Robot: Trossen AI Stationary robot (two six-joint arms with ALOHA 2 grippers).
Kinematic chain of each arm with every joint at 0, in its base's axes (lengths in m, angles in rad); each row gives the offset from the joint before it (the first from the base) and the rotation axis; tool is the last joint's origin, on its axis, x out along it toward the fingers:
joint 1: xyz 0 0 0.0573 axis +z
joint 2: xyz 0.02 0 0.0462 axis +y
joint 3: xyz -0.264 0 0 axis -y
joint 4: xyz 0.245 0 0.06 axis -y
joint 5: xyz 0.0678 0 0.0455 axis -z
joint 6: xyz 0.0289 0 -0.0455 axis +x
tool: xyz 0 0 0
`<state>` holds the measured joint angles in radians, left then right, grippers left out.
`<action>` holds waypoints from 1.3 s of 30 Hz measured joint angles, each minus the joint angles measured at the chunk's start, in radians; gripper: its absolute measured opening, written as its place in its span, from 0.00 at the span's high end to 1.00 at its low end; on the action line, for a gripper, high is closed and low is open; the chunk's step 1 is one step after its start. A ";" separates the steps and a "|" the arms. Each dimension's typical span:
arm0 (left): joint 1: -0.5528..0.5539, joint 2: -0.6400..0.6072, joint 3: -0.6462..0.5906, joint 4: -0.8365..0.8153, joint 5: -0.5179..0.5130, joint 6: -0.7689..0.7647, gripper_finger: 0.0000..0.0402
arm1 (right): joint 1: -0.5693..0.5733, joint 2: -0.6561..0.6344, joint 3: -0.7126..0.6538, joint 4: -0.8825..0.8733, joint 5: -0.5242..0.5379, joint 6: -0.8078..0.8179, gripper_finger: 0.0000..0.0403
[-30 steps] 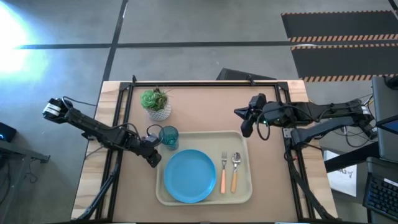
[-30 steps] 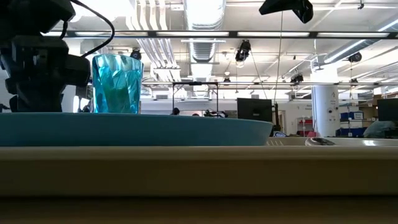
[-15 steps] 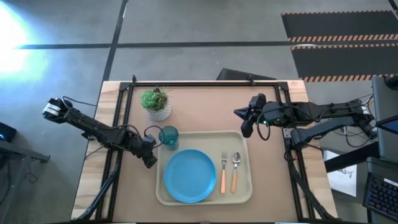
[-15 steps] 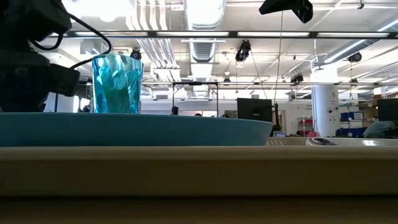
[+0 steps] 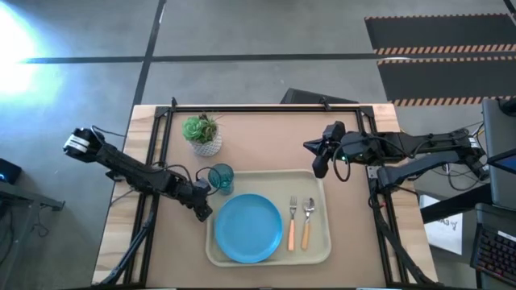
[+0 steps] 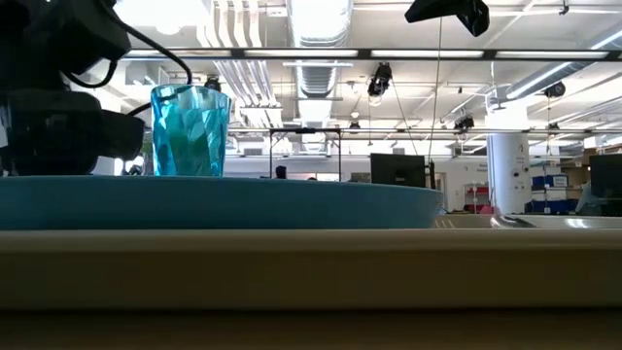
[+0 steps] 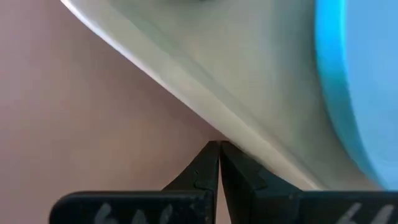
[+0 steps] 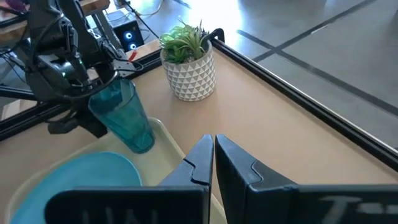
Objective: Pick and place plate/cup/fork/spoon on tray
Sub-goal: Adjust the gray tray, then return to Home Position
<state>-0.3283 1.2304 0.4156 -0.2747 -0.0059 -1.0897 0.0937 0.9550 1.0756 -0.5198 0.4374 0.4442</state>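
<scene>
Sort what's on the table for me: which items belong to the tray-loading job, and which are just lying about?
Job items:
- cream-beige rectangular plastic tray
- round sky-blue plate
- teal translucent tumbler cup
- orange-handled metal fork
- pale-orange-handled metal spoon

Lying about:
- green plant in a white patterned pot

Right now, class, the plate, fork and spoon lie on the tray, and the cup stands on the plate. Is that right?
Not quite. The cup does not stand on the plate; it stands in the tray's corner, beside the plate. The high view shows it. The fork and spoon do lie on the tray, as you said.
</scene>
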 joint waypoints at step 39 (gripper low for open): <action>0.002 -0.510 0.322 -0.564 -0.300 0.196 1.00 | 0.000 -0.032 0.000 -0.016 -0.044 -0.050 0.98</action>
<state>-0.3267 0.7200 0.7372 -0.8387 -0.3059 -0.8939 0.0933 0.9226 1.0756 -0.5358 0.3931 0.3939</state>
